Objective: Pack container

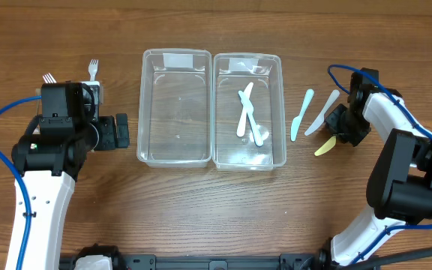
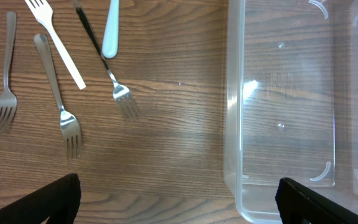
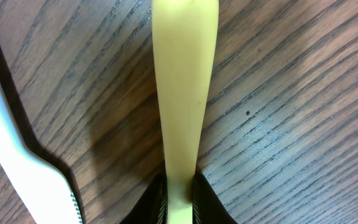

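The right gripper is pinching the narrow end of the yellow knife, its fingers pressed together on it. The knife's long axis is running straight out ahead of the gripper, over the counter; whether it is resting there or just clear of it is not showing. A white knife is lying just beside it, on one side of the gripper.

From overhead, the container holding knives is lying ahead of this gripper, roughly the way the yellow knife is pointing, with the white knife and a blue knife sitting between them. The carry is likely needing to pass over those two.

The left gripper is hanging spread wide and holding nothing, just beside the empty container, with the forks lying ahead of it. For the yellow knife, the right arm is plainly the nearer one.
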